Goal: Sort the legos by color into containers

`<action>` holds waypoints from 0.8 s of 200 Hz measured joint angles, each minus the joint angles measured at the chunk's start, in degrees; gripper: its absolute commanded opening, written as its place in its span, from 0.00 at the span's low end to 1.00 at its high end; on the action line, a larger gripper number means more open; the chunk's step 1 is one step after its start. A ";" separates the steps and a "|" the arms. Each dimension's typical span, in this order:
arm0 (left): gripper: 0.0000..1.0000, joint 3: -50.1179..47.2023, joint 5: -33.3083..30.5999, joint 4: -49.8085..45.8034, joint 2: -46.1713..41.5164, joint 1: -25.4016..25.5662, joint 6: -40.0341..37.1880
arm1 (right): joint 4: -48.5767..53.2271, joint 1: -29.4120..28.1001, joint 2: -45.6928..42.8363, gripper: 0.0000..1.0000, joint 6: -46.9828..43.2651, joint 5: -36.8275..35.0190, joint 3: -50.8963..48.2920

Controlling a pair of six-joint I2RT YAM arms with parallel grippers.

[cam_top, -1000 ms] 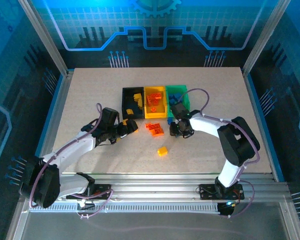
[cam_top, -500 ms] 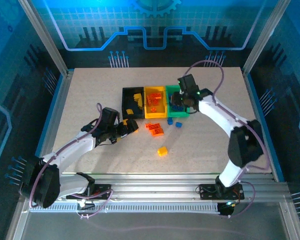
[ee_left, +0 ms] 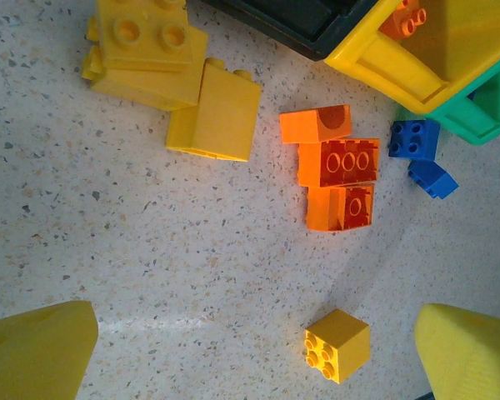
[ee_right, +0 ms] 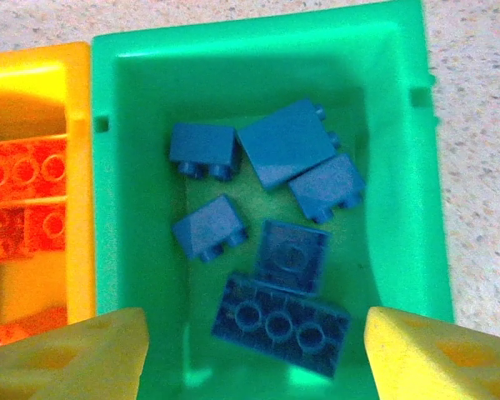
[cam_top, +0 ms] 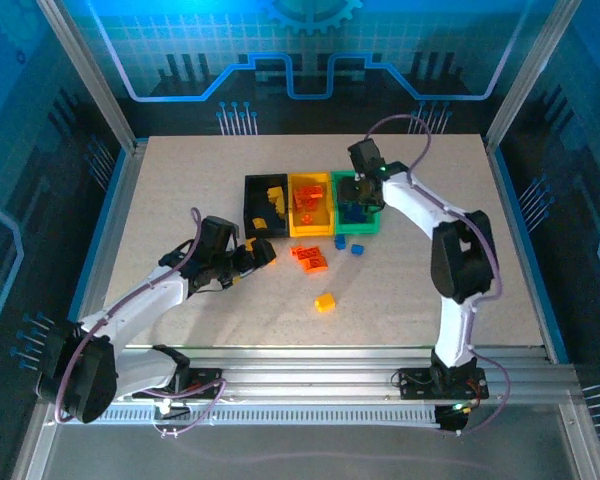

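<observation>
**A:** So, where do the legos (ee_left: 337, 171) stand?

**B:** Mostly binned. 6 blue bricks (ee_right: 283, 146) lie in the green bin (ee_right: 233, 33). Orange-red ones sit in the yellow bin (ee_right: 79, 167), and yellow ones in the black bin (cam_top: 252, 205). Loose on the tabletop (cam_top: 180, 180) are 3 orange-red bricks (cam_top: 309, 257) touching in a clump just in front of the yellow bin. 2 blue strays (ee_left: 414, 139) lie by the green bin's corner, and 1 yellow cube (ee_left: 337, 344) sits apart, nearer the arms. Several yellow bricks (ee_left: 212, 121) lie beside the black bin.

**A:** How will they handle?

**B:** Light, rigid and smooth-sided, I'd judge. They won't crush, but one pinched at a corner could twist or slip out. Take each across 2 flat opposite sides. In the clump, start with an end brick, or the neighbours get dragged.

**A:** And the claws?

**B:** The right claw (ee_right: 254, 333) hangs over the green bin, fingers spread wide, nothing between them. The left claw (ee_left: 254, 350) is low over the loose bricks, spread even wider and empty.

**A:** Surface? Room?

**B:** The tabletop is flat, speckled and matte, with plenty of bare space around the strays. Blue-lit panels and metal posts fence it in.
</observation>
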State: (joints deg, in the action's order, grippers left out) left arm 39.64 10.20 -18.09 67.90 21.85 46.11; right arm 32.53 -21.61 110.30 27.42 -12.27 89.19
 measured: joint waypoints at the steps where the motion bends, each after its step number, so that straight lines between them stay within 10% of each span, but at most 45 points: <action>1: 0.99 0.00 0.00 -0.02 -0.02 0.00 0.00 | -0.09 0.00 -0.33 0.72 0.04 0.00 -0.33; 48: 0.99 -0.07 0.00 0.07 -0.26 0.00 0.00 | -2.21 -2.58 -15.76 0.73 2.78 0.74 -19.12; 160: 0.99 -0.11 0.02 0.39 0.44 0.00 0.02 | -10.29 -4.22 -8.63 0.68 4.11 3.37 -28.57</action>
State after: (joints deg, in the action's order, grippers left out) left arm 39.53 10.22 -17.69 68.34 21.85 46.13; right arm 22.24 -25.82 101.67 31.53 -8.91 60.62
